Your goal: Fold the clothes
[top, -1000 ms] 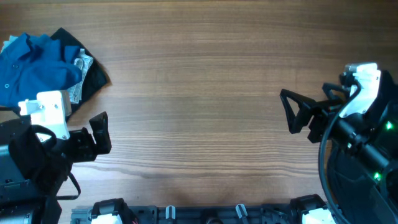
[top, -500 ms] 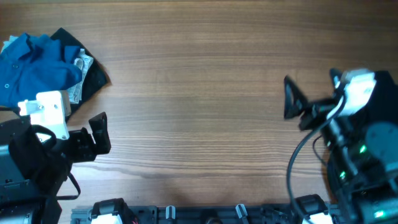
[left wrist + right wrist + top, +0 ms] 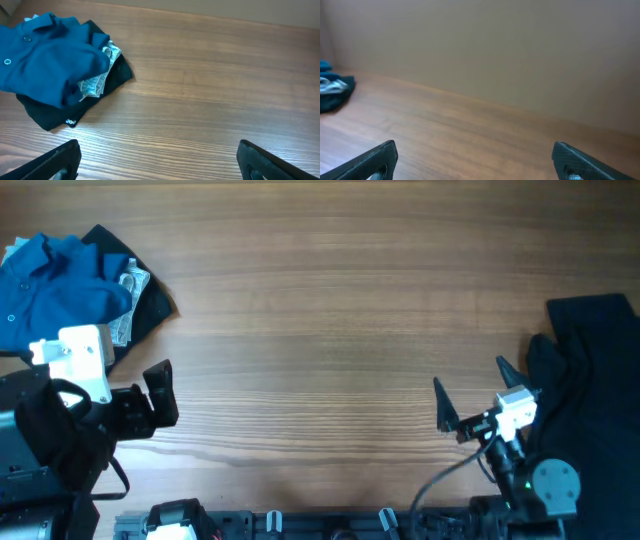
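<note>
A crumpled deep-blue shirt (image 3: 55,285) lies on a black garment (image 3: 152,305) at the table's far left, with a strip of pale patterned fabric (image 3: 128,305) between them. The left wrist view shows the shirt (image 3: 45,60), the black garment (image 3: 112,75) and the pale fabric (image 3: 97,80). My left gripper (image 3: 165,395) is open and empty just in front of the pile; its fingers frame bare wood (image 3: 160,165). My right gripper (image 3: 470,395) is open and empty at the front right (image 3: 480,165). Another black garment (image 3: 595,370) lies at the right edge.
The wooden table (image 3: 320,310) stretches between the two piles. The right wrist view looks low across the wood towards a plain wall (image 3: 495,45), with the left pile (image 3: 332,90) at its far left edge. The arm bases stand along the front edge.
My right arm has swung down towards the front edge, and its gripper now sits lower and nearer the front. That uncovered the black garment at the right. The left arm has not moved.
</note>
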Robot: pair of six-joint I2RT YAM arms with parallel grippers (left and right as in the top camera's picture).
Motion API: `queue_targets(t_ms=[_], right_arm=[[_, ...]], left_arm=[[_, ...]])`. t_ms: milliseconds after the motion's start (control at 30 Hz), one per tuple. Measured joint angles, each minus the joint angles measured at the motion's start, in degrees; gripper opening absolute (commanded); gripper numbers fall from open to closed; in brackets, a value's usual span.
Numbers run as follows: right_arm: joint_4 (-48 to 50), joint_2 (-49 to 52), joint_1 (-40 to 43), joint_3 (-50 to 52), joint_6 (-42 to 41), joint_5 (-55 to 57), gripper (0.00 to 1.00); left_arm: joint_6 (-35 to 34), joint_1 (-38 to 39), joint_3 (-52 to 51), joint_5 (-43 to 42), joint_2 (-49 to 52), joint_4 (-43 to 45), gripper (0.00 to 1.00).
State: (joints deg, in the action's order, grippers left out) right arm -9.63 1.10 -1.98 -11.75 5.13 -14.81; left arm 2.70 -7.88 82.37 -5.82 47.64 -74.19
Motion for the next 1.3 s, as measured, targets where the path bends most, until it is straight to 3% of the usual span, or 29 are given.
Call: queue_targets(t_ms=[167, 1233, 1300], right_arm=[[12.3, -0.2, 4.5, 9.2, -3.7, 0.0, 1.0], [10.7, -0.2, 5.0, 11.4, -3.8, 0.3, 1.0], [10.8, -0.2, 5.0, 11.4, -3.8, 0.3, 1.0]], left_arm=[[0.0, 0.0, 0.0, 0.0, 0.0, 0.0, 1.0], [0.0, 2.3, -0.1, 0.0, -0.4, -1.5, 1.0], [0.0, 4.8, -2.8, 0.3, -2.8, 6.4, 1.0]])
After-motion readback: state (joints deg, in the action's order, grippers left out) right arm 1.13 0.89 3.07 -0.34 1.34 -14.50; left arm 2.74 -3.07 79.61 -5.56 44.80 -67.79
